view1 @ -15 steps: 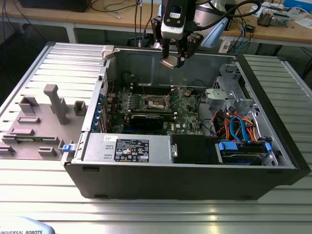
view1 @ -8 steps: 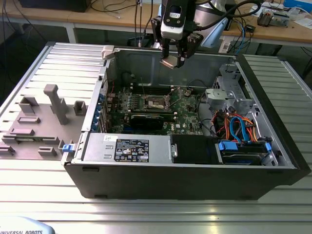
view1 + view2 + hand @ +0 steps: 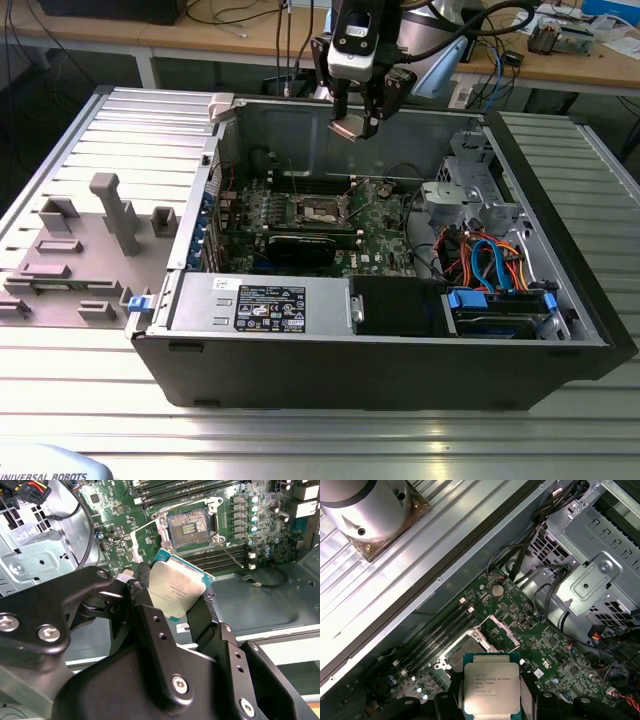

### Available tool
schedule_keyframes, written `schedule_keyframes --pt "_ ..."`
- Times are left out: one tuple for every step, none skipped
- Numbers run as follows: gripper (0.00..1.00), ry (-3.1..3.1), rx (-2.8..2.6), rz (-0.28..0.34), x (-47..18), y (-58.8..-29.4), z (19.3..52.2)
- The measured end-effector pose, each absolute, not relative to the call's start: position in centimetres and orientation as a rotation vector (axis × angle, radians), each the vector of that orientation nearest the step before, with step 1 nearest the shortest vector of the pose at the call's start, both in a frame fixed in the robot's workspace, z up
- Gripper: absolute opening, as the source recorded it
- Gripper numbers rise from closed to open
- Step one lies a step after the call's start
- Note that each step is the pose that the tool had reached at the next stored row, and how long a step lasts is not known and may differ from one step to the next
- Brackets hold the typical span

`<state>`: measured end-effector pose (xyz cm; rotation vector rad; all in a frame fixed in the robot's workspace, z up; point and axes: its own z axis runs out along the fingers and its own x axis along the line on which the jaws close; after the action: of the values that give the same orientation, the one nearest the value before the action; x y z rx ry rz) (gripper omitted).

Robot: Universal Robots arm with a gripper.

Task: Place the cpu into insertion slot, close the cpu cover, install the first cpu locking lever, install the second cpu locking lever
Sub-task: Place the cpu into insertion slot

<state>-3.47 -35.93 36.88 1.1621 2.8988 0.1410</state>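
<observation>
— Ribbed metal table [image 3: 300, 440]. What stands on it?

— One open computer case [image 3: 380, 375]. At the exterior view's left of the case lies one grey fixture tray [image 3: 90, 250].

— And inside the case?

— One green motherboard [image 3: 385, 235] with one insertion slot [image 3: 318, 208], its dark centre bare in the second wrist view.

— Where's the cpu?

— One cpu [image 3: 175, 592], pinched by its edges between the two black fingers [image 3: 150, 625] of the gripper [image 3: 356, 122]. It hangs above the case, well apart from the slot, silver top tilted.

— Further right of the slot?

— One drive cage [image 3: 470, 185] and a bundle of orange and blue cables [image 3: 490, 262].
</observation>
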Motion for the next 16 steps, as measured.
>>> schedule_keyframes --pt "0.54 2.898 1.165 0.141 -3.47 -35.93 36.88" --pt "0.54 2.897 1.166 0.141 -3.47 -35.93 36.88" --pt "0.54 2.897 1.166 0.141 -3.47 -35.93 36.88" --pt "0.54 2.897 1.166 0.141 -3.47 -35.93 36.88" --pt "0.54 2.897 1.166 0.141 -3.47 -35.93 36.88" --pt "0.54 2.897 1.166 0.141 -3.47 -35.93 36.88" --pt "0.54 2.897 1.166 0.141 -3.47 -35.93 36.88" --pt "0.54 2.897 1.166 0.141 -3.47 -35.93 36.88" --pt "0.54 2.897 1.167 0.141 -3.47 -35.93 36.88" --pt "0.54 2.895 1.170 0.141 -3.47 -35.93 36.88" --pt "0.54 2.892 1.177 0.141 -3.47 -35.93 36.88" --pt "0.54 2.887 1.189 0.141 -3.47 -35.93 36.88" --pt "0.54 2.884 1.196 0.141 -3.47 -35.93 36.88" --pt "0.54 2.881 1.202 0.141 -3.47 -35.93 36.88" --pt "0.54 2.876 1.215 0.140 -3.47 -35.93 36.88" --pt "0.54 2.873 1.221 0.140 -3.47 -35.93 36.88"
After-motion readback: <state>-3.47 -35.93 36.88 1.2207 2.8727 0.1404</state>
